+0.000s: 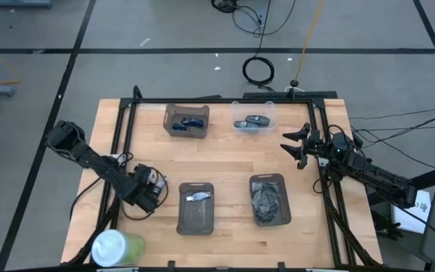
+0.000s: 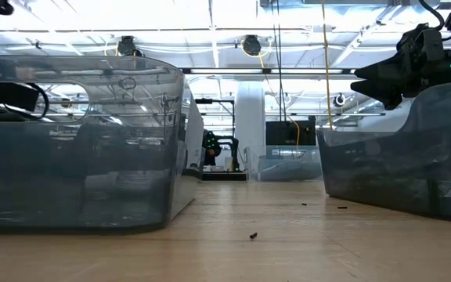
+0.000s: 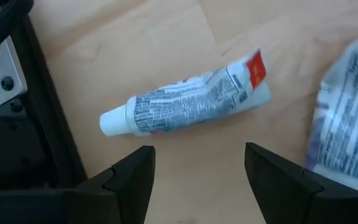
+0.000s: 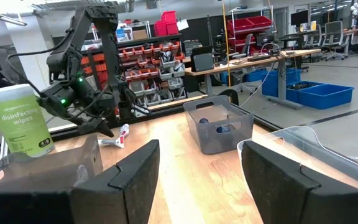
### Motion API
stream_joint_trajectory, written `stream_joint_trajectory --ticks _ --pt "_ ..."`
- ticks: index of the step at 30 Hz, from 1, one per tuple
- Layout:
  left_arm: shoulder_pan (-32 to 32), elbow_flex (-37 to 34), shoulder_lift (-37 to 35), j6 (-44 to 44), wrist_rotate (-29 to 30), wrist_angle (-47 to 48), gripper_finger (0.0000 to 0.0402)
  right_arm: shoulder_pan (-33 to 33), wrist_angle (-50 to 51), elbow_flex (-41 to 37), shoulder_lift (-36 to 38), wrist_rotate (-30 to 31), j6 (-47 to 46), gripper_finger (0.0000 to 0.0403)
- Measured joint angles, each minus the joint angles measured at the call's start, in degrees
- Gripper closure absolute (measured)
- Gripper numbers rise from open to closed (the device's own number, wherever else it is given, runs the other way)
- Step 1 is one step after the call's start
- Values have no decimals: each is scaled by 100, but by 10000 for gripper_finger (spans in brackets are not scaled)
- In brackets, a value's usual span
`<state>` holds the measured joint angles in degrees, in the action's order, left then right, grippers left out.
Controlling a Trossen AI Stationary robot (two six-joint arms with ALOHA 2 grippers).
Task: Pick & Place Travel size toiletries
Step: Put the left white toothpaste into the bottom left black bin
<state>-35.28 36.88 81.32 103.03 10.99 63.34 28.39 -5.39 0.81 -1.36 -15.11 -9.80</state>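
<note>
A small white squeeze tube (image 3: 185, 99) lies flat on the wooden table, white cap at one end and a red mark at its crimped end. A second tube (image 3: 344, 124) lies beside it, partly cut off by the picture's edge. My left gripper (image 3: 197, 168) hangs open just above them near the table's left edge (image 1: 146, 186), fingers pointing steeply down and touching nothing. A third tube (image 1: 198, 196) lies in the near left dark tray (image 1: 195, 219). My right gripper (image 1: 297, 147) waits open and level at the table's right edge.
Another dark tray (image 1: 269, 181) with dark contents sits near right. At the back stand a grey bin (image 1: 186, 119) and a clear bin (image 1: 252, 121). A disinfecting wipes canister (image 1: 115, 247) stands at the near left corner. A black frame (image 1: 119, 143) borders the table.
</note>
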Motion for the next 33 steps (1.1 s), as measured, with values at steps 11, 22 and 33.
stream_joint_trajectory --ticks 11,22,33 --pt "1075 2 0 -1508 868 7 160 -1 0 -1 1 0 0 186" --pt "1842 2 0 -3863 15 -14 160 0 0 0 1 0 1 186" --pt "2028 -89 -3 -4746 -442 -3 160 0 0 -1 1 0 0 186"
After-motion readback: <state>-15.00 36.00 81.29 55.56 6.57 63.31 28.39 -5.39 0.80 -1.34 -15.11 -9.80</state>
